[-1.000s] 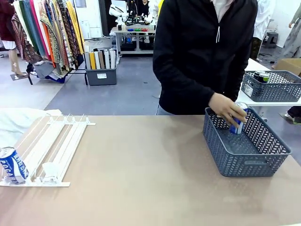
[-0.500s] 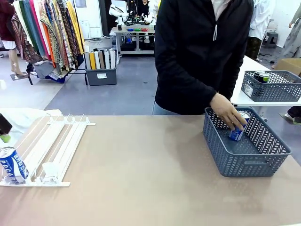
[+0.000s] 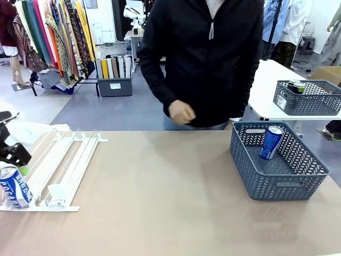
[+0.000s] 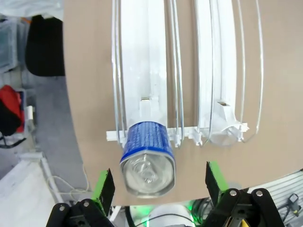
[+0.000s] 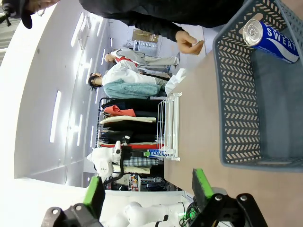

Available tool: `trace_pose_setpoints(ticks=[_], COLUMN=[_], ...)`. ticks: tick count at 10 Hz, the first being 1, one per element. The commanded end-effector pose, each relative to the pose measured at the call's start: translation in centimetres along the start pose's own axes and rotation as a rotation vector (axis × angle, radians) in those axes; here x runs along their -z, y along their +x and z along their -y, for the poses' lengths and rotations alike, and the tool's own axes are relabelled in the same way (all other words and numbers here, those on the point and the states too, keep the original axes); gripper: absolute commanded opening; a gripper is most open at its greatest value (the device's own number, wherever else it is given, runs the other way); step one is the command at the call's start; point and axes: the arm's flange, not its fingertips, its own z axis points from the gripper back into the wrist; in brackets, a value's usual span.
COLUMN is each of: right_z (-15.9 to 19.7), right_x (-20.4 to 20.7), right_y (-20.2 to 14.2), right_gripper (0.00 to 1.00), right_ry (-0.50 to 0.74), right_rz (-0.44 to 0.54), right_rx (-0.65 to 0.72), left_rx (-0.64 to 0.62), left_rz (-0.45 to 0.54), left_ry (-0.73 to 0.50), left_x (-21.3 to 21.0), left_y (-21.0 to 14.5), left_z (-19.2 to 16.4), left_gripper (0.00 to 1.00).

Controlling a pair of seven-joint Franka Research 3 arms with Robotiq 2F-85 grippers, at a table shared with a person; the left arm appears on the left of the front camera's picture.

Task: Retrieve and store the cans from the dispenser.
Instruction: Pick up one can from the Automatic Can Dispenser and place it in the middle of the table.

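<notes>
A blue Pocari Sweat can (image 4: 147, 158) lies at the low end of the left lane of the white dispenser (image 4: 142, 71), against the stoppers. My left gripper (image 4: 158, 182) hangs open just above it, one green pad on each side and neither touching it. From the front, that can (image 3: 14, 186) and the left gripper (image 3: 18, 160) sit at the table's far left edge. Another blue can (image 3: 272, 142) leans inside the grey basket (image 3: 277, 184) on the right. My right gripper (image 5: 147, 189) is open and holds nothing, some way from the basket (image 5: 236, 94).
A person in a black jacket stands at the far side, one hand (image 3: 182, 113) held above the table's far edge. A second grey basket (image 3: 308, 104) holding a can stands on a white table behind. Bare tabletop lies between dispenser and basket.
The person has let go of the blue can in the basket, drawn the hand back and stepped to the left. My left gripper has come in over the dispenser's low end.
</notes>
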Motion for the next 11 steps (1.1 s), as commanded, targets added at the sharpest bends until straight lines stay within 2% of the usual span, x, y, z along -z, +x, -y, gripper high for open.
trace_pose_setpoints(ticks=[1, 6, 9, 10, 11], right_z=[-0.3, -0.3, -0.3, -0.3, -0.3], right_x=[0.0, 0.0, 0.0, 0.0, 0.0], right_y=[0.1, 0.1, 0.1, 0.1, 0.1], right_gripper=[1.0, 1.0, 1.0, 1.0, 1.0], right_ry=[0.01, 0.01, 0.01, 0.01, 0.01], right_rz=[0.001, 0.001, 0.001, 0.001, 0.001], right_rx=[-0.009, -0.009, -0.009, -0.009, -0.009], left_rx=[-0.004, -0.021, -0.029, -0.027, -0.033], left_rz=[-0.019, -0.08, -0.078, -0.077, -0.078], left_ry=[-0.039, -0.008, 0.02, 0.043, 0.048], left_x=[1.7, 3.3, 3.5, 3.6, 3.6], left_y=[-0.4, -0.3, -0.1, 0.0, -0.1], left_z=[0.4, -0.2, -0.2, -0.2, -0.2], left_gripper=[1.0, 1.0, 1.0, 0.56, 0.0])
